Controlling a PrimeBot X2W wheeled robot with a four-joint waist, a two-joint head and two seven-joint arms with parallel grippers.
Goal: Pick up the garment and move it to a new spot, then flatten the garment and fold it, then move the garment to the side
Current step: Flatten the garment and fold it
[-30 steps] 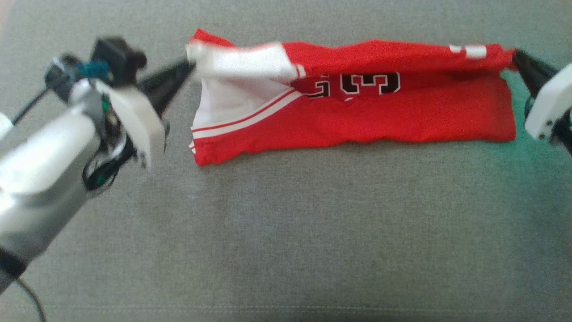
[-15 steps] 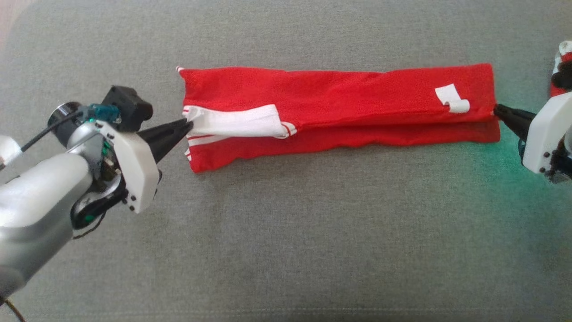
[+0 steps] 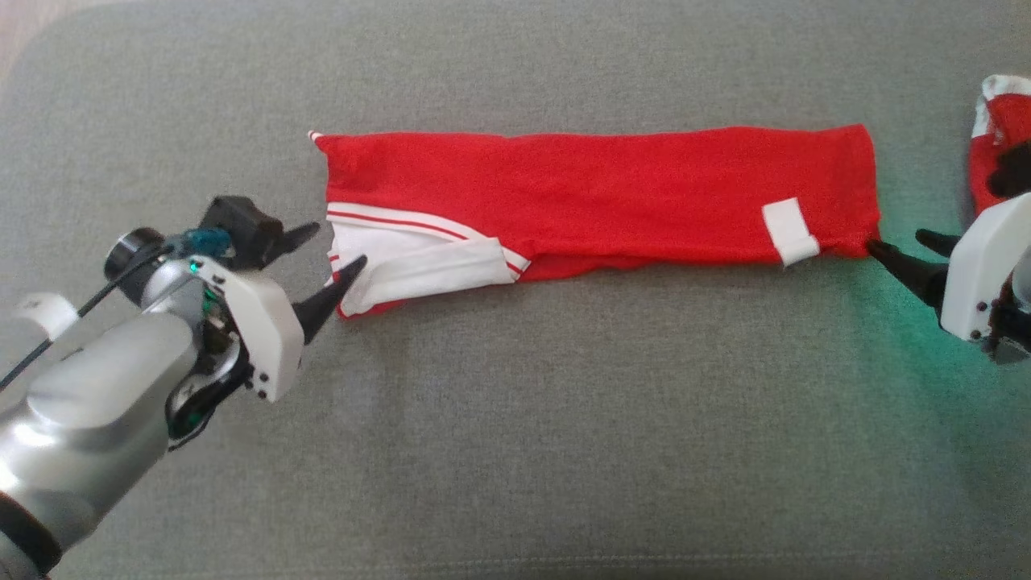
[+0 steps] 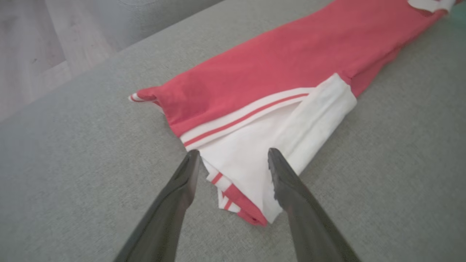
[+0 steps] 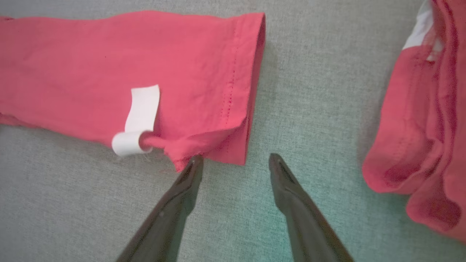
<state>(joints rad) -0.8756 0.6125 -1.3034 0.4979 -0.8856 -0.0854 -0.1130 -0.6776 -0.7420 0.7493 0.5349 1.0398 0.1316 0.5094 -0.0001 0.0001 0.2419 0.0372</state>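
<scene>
The red garment lies flat on the grey cushion as a long narrow folded strip, with a white striped part at its left end and a white tag near its right end. My left gripper is open at the left end; in the left wrist view its fingers straddle the white corner of the garment without holding it. My right gripper is open at the right end. In the right wrist view its left fingertip touches the hem of the garment, and the gripper holds nothing.
A second red and white cloth lies bunched at the far right, just beyond my right gripper, and shows as a heap in the right wrist view. The grey cushion stretches wide in front. Wooden floor lies past its left edge.
The raised upper edge of the garment was folded down toward me and laid flat. Both grippers then opened and let go of its ends.
</scene>
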